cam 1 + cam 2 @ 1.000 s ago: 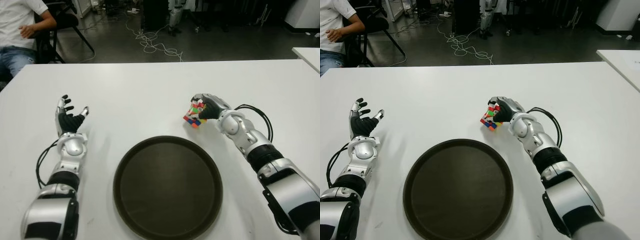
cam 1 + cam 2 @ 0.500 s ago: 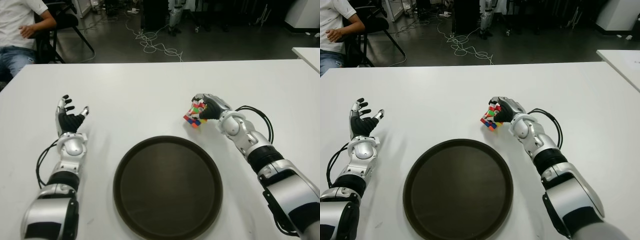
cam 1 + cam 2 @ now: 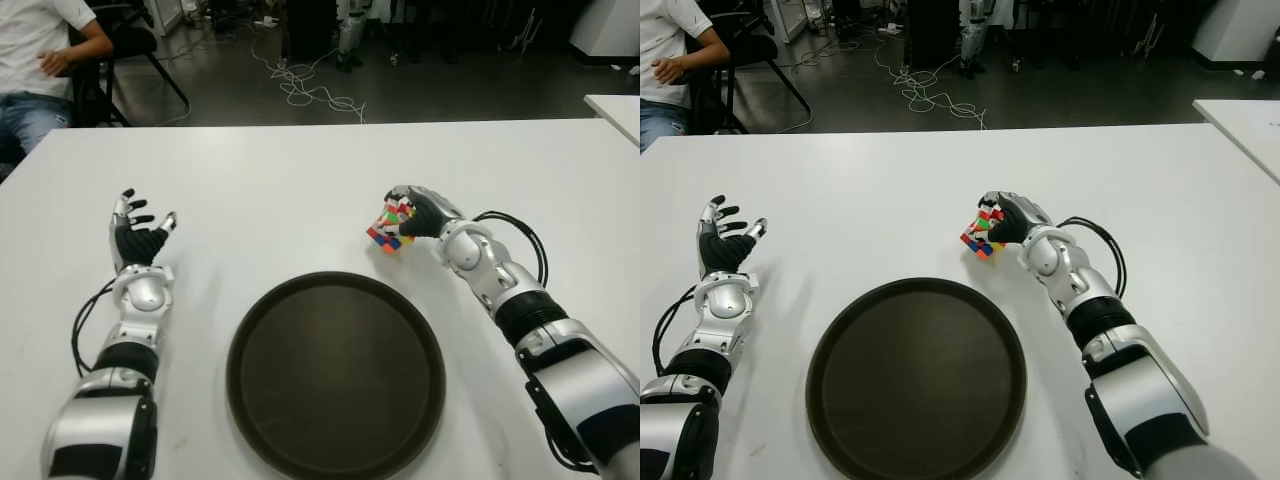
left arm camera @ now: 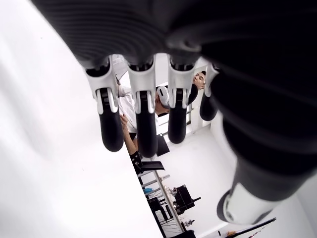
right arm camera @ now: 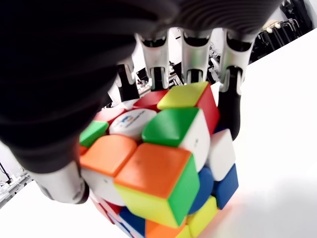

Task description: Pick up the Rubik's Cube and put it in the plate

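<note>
The right hand (image 3: 412,213), fingers wrapped round the Rubik's Cube (image 3: 388,228), has apparently raised it slightly — the plate (image 3: 335,372) waits (left hand (image 3: 135,240) spread, idle).

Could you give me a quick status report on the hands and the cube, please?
Right robot hand shut on Rubik's Cube, just beyond the plate. Left robot hand open, idle at table's left. Nothing between cube and plate.

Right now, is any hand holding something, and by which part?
The right hand grips the Rubik's Cube, fingers over its far side. The left hand holds nothing.
</note>
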Controlling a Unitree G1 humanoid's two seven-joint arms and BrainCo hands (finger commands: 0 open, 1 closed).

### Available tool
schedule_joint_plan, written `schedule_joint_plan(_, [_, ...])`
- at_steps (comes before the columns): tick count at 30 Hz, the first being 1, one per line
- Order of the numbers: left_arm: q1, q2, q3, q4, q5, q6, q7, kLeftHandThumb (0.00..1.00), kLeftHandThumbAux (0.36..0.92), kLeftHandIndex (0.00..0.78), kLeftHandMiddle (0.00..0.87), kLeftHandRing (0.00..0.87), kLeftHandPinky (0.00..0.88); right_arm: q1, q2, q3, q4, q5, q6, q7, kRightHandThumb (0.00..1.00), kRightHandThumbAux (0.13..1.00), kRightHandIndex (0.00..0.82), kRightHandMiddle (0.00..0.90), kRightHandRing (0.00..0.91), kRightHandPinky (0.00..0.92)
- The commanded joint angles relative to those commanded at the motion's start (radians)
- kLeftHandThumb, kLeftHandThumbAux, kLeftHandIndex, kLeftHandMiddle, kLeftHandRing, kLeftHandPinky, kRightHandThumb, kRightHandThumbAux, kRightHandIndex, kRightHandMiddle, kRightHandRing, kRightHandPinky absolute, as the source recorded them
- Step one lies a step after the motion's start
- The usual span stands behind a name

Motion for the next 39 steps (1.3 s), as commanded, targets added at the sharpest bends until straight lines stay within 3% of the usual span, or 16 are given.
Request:
schedule_joint_plan(2, [0.0,-0.001,0.0,0.0,-0.002,0.002,-0.002,0.089,0.785,0.121,0.421,0.509,0.61,-0.001,0.0,-0.002,0.001,0.0,0.002,-0.001,0.696,0.728,0.432,0.74,0.733,0.724])
schedule_joint_plan(3, [-0.001,-0.001,0.001,0.0,-0.002,0.004,-0.003,0.087,0.787,0.121,0.448,0.539,0.635,-0.002,-0.002,-0.005,0.0,0.004,0.002,-0.001,0.696,0.728,0.432,0.739,0.733,0.724])
schedule_joint_plan(7, [-0.002,-0.001,0.001,-0.001,-0.006,0.01,-0.005,0.079,0.788,0.116,0.454,0.551,0.601,0.0,-0.01,-0.023,-0.011,0.019,-0.001,0.006,0.697,0.727,0.433,0.751,0.744,0.737])
schedule_joint_plan(12, [-0.003,0.0,-0.001,-0.002,-0.007,0.016,-0.005,0.084,0.792,0.117,0.503,0.63,0.666,0.007,-0.02,-0.052,-0.035,0.042,-0.003,0.016,0.697,0.726,0.434,0.765,0.755,0.746])
schedule_joint_plan(15, [-0.002,0.0,-0.002,-0.004,-0.006,0.018,-0.004,0.085,0.783,0.115,0.451,0.559,0.576,0.01,-0.03,-0.085,-0.053,0.074,-0.013,0.018,0.697,0.725,0.435,0.775,0.765,0.756])
schedule_joint_plan(17, [-0.001,0.0,-0.004,-0.007,-0.004,0.017,-0.003,0.085,0.767,0.115,0.357,0.432,0.434,0.012,-0.038,-0.106,-0.065,0.092,-0.023,0.014,0.698,0.725,0.437,0.786,0.778,0.769])
schedule_joint_plan(19, [0.0,0.0,-0.006,-0.01,-0.002,0.017,0.0,0.085,0.761,0.118,0.324,0.387,0.401,0.025,-0.048,-0.129,-0.087,0.108,-0.042,0.0,0.698,0.724,0.437,0.791,0.783,0.774])
schedule_joint_plan(23, [0.0,0.001,-0.008,-0.013,0.0,0.017,0.004,0.081,0.763,0.126,0.291,0.36,0.409,0.054,-0.058,-0.163,-0.129,0.13,-0.071,-0.02,0.698,0.724,0.438,0.795,0.792,0.781])
schedule_joint_plan(32, [-0.002,0.005,-0.009,-0.005,0.002,0.017,0.007,0.101,0.762,0.116,0.194,0.221,0.266,0.146,-0.056,-0.262,-0.29,0.244,-0.103,0.005,0.7,0.722,0.438,0.787,0.795,0.788])
schedule_joint_plan(39, [-0.003,0.006,-0.008,-0.001,0.002,0.017,0.009,0.093,0.764,0.126,0.197,0.228,0.288,0.189,-0.038,-0.313,-0.344,0.357,-0.135,0.089,0.702,0.72,0.438,0.779,0.792,0.782])
